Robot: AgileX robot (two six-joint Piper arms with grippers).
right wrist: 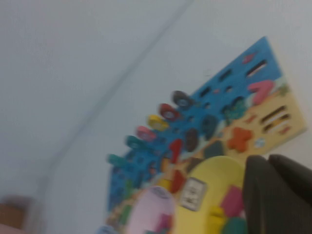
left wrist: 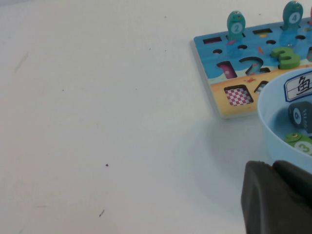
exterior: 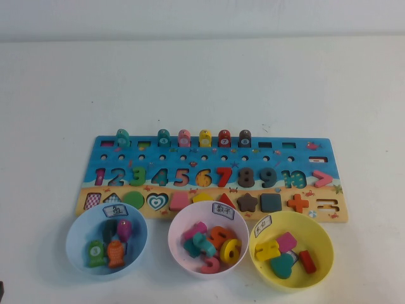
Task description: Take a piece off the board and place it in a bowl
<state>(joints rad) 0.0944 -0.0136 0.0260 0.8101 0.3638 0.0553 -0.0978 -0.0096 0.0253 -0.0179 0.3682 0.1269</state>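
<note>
The board [exterior: 95,180] lies across the middle of the table. The slate blue-grey 9 piece [exterior: 268,177] sits in its recess between the dark brown 8 [exterior: 246,177] and the teal 10 [exterior: 293,180]. The pink bowl [exterior: 172,239] stands in front of the board and holds several numerals. Only the tip of my left gripper shows in the high view, at the bottom-left edge. My left gripper [left wrist: 272,165] is shut and empty, raised beside the light blue bowl [left wrist: 273,122]. My right gripper [right wrist: 268,160] is shut and empty, raised by the yellow bowl [right wrist: 214,170]. The 9 [right wrist: 209,126] and the pink bowl [right wrist: 151,209] show blurred in the right wrist view.
The light blue bowl [exterior: 73,244] holds fish pieces at the front left. The yellow bowl [exterior: 323,244] holds shape pieces at the front right. Several fish pegs [exterior: 184,137] stand along the board's far edge. White table lies beyond and beside the board.
</note>
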